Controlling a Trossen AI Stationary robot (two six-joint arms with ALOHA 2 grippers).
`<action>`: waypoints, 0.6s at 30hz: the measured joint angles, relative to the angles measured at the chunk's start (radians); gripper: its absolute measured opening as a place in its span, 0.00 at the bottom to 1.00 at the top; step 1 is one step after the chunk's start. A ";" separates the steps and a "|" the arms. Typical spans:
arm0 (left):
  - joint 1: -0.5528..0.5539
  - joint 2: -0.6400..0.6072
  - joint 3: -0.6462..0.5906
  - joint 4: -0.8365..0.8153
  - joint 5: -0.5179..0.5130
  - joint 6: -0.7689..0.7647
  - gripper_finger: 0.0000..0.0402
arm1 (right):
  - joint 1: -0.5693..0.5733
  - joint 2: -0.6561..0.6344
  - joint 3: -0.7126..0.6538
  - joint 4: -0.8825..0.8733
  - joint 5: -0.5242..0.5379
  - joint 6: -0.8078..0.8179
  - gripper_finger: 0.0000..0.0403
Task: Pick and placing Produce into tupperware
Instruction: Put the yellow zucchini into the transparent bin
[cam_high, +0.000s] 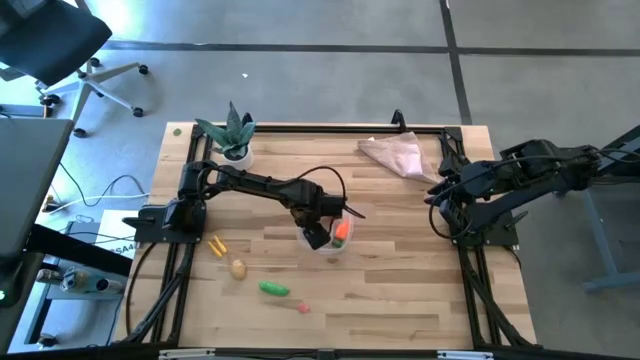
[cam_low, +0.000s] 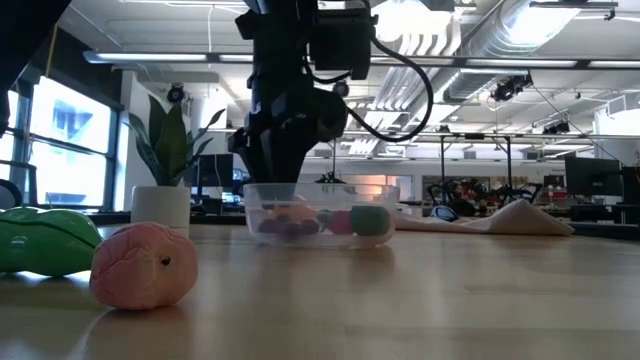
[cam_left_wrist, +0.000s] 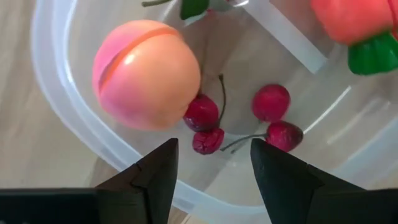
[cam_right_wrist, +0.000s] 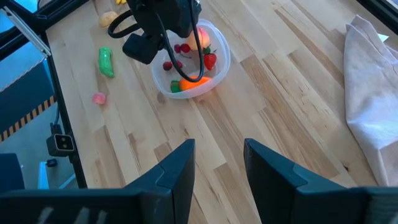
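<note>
dark left gripper hangs open and empty over the clear tupperware, pointing down at cherries.

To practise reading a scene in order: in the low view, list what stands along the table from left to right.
Green pod → pink round piece → white pot of the leafy plant → clear tub with the left gripper above it → pinkish cloth.

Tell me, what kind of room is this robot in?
Probably a robotics lab or workshop. Bare pipes and ducts run along the ceiling, a rolling office chair stands on the concrete floor, and two robot arms are mounted on a wooden table.
</note>
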 joint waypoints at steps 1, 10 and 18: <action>0.000 0.000 0.000 0.000 -0.007 -0.007 0.48 | 0.000 0.000 0.000 0.000 0.000 0.000 0.32; 0.000 0.000 0.000 0.007 -0.031 -0.084 0.48 | 0.000 0.000 0.000 0.000 0.000 0.000 0.32; 0.000 -0.020 0.040 0.011 -0.035 -0.102 0.48 | 0.000 0.000 0.000 0.000 0.000 0.000 0.32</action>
